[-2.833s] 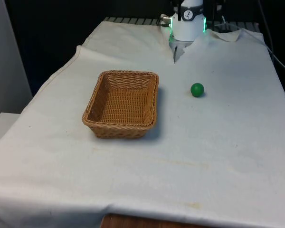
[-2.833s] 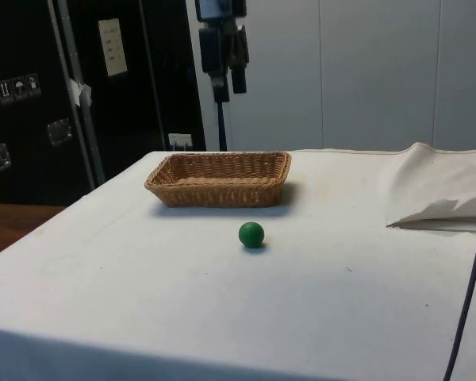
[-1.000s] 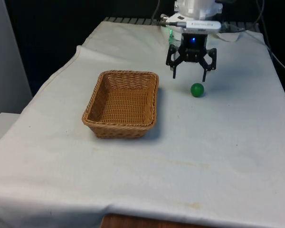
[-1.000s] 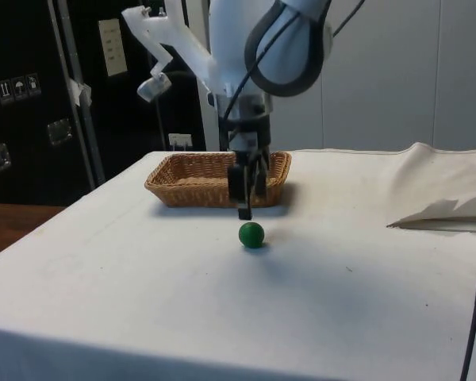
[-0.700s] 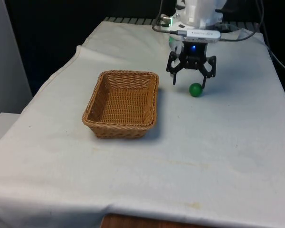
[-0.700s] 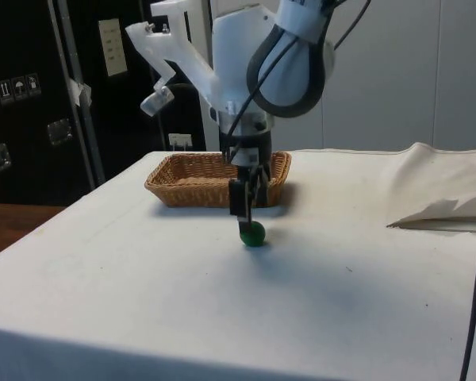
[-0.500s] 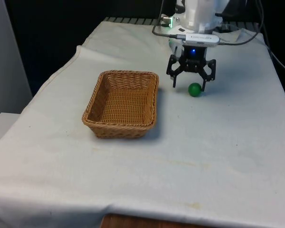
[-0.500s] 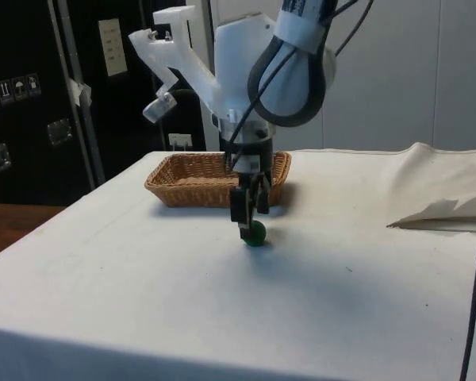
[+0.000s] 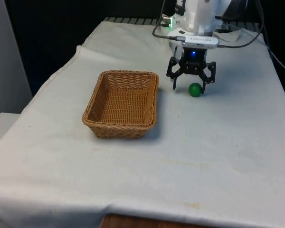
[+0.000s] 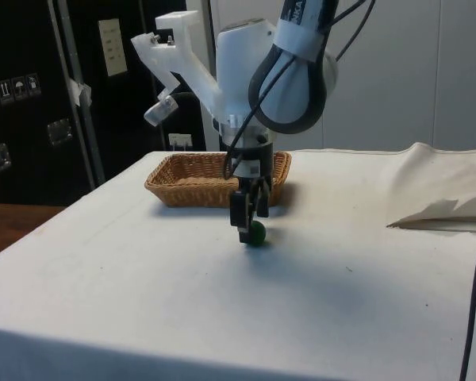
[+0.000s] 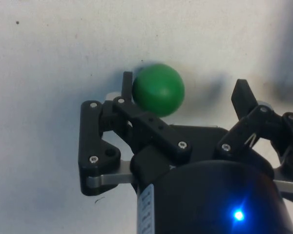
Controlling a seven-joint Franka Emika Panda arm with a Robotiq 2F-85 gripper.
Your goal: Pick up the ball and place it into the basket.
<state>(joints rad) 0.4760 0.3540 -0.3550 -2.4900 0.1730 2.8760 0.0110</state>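
Woven wicker basket [image 9: 122, 103], smooth matt ball [image 9: 195, 90], white cloth [image 9: 218, 152]

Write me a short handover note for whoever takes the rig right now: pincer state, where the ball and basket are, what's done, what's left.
Pincer: open, lowered to the white cloth, fingers on either side of the green ball; ball sits close to one finger, not centred.
Ball: on the cloth, not gripped.
Basket: wicker, to the front view's left of the ball, nothing in it.
Done: approach and descent.
Left: close on the ball, lift, carry over the basket, release.
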